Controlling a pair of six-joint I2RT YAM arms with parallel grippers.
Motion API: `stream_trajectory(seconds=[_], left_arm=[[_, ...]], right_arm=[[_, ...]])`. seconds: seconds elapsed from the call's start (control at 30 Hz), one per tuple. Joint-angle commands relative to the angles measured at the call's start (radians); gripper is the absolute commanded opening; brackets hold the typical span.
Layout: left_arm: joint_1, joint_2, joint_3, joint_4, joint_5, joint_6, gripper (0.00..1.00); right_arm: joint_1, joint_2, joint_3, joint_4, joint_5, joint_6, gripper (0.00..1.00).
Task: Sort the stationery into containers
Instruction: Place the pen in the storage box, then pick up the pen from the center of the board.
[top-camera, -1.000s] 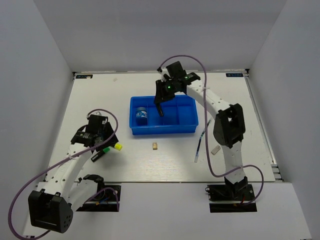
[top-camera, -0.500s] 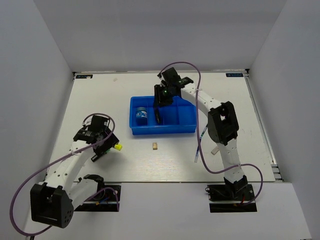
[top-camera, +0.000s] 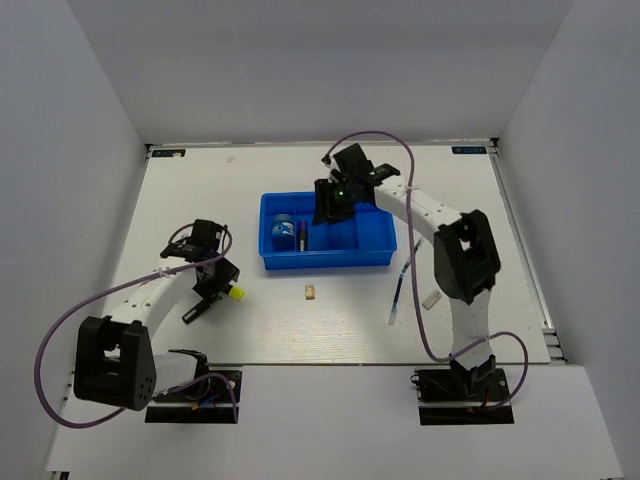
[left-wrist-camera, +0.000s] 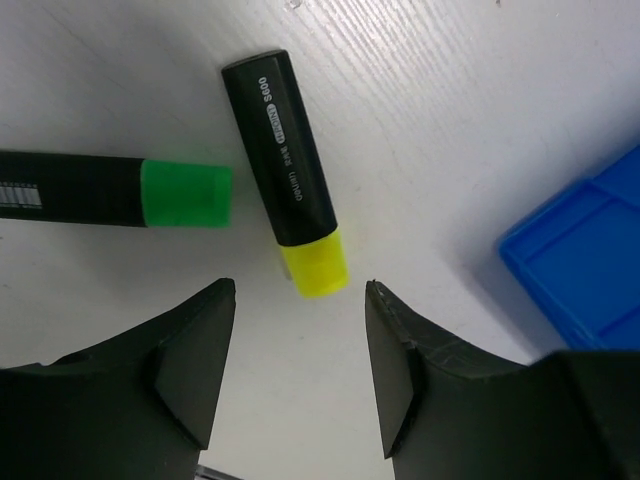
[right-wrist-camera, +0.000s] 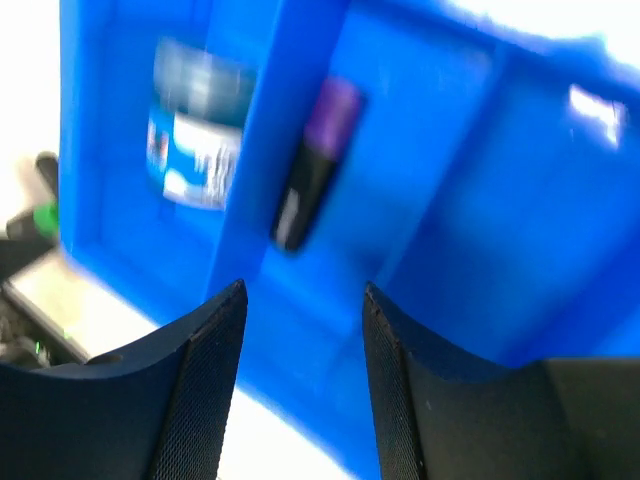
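The blue tray (top-camera: 330, 262) stands mid-table. The blue jar (top-camera: 284, 232) lies in its left compartment, and a dark marker with a purple cap (top-camera: 301, 238) lies in the one beside it. My right gripper (top-camera: 326, 205) hovers open and empty above the tray; its wrist view shows the jar (right-wrist-camera: 195, 130), the purple-capped marker (right-wrist-camera: 315, 165) and the tray floor (right-wrist-camera: 480, 200). My left gripper (top-camera: 213, 283) is open just above the table. The yellow-capped marker (left-wrist-camera: 287, 180) lies in front of its jaws, and the green-capped marker (left-wrist-camera: 110, 190) lies to the left. The left gripper (left-wrist-camera: 298, 292) holds nothing.
A tan block (top-camera: 311, 292) lies in front of the tray. The thin blue-tipped pen (top-camera: 402, 288) and a pale grey block (top-camera: 431, 298) lie to the right, near the right arm. White walls enclose the table on three sides.
My right gripper let go of the dark marker, which now lies in the tray's second compartment. My left wrist turned and its gripper came down over the two markers.
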Motion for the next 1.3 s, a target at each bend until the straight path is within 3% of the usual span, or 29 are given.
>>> stream_trajectory(seconds=[0.0, 0.13, 0.5, 0.6, 0.63, 0.67, 0.77, 0.93, 0.97, 1.0, 1.07, 1.2, 1.23, 1.27], left_arm=[[-0.001, 0.019, 0.003, 0.051, -0.004, -0.1, 0.65], [-0.004, 0.055, -0.004, 0.068, -0.037, -0.173, 0.65], [-0.006, 0.253, 0.077, 0.075, -0.077, -0.187, 0.65], [-0.006, 0.293, 0.085, 0.084, -0.058, -0.195, 0.57], [-0.006, 0.293, 0.085, 0.089, -0.056, -0.198, 0.51], [-0.006, 0.301, 0.08, 0.092, -0.05, -0.195, 0.36], [-0.007, 0.302, 0.091, 0.095, -0.028, -0.177, 0.17], [-0.012, 0.263, 0.21, 0.026, -0.037, -0.076, 0.01], [-0.018, 0.25, 0.273, -0.006, -0.057, -0.045, 0.01], [-0.027, 0.22, 0.29, -0.026, -0.068, -0.007, 0.01], [-0.059, 0.166, 0.35, -0.04, -0.136, 0.064, 0.01], [-0.133, 0.088, 0.431, -0.028, -0.18, 0.284, 0.01], [-0.142, 0.085, 0.457, -0.017, -0.147, 0.317, 0.01], [-0.15, 0.1, 0.465, 0.018, -0.083, 0.346, 0.01]], right_arm=[[-0.008, -0.187, -0.094, 0.069, -0.01, -0.03, 0.53], [-0.029, -0.318, -0.237, 0.106, -0.03, -0.047, 0.53], [-0.078, -0.528, -0.488, 0.12, -0.066, -0.083, 0.53], [-0.092, -0.577, -0.538, 0.12, -0.072, -0.086, 0.53], [-0.095, -0.607, -0.548, 0.118, -0.075, -0.089, 0.53], [-0.107, -0.615, -0.565, 0.115, -0.078, -0.086, 0.53], [-0.124, -0.658, -0.599, 0.109, -0.087, -0.095, 0.53], [-0.138, -0.726, -0.621, 0.03, -0.135, -0.213, 0.56], [-0.138, -0.75, -0.621, 0.011, -0.141, -0.306, 0.56], [-0.141, -0.763, -0.625, -0.033, -0.145, -0.334, 0.46], [-0.147, -0.822, -0.679, -0.035, -0.15, -0.43, 0.0], [-0.157, -0.922, -0.777, 0.028, -0.095, -0.472, 0.0], [-0.158, -0.94, -0.789, 0.046, -0.066, -0.472, 0.15], [-0.163, -0.945, -0.811, 0.054, -0.054, -0.472, 0.43]])
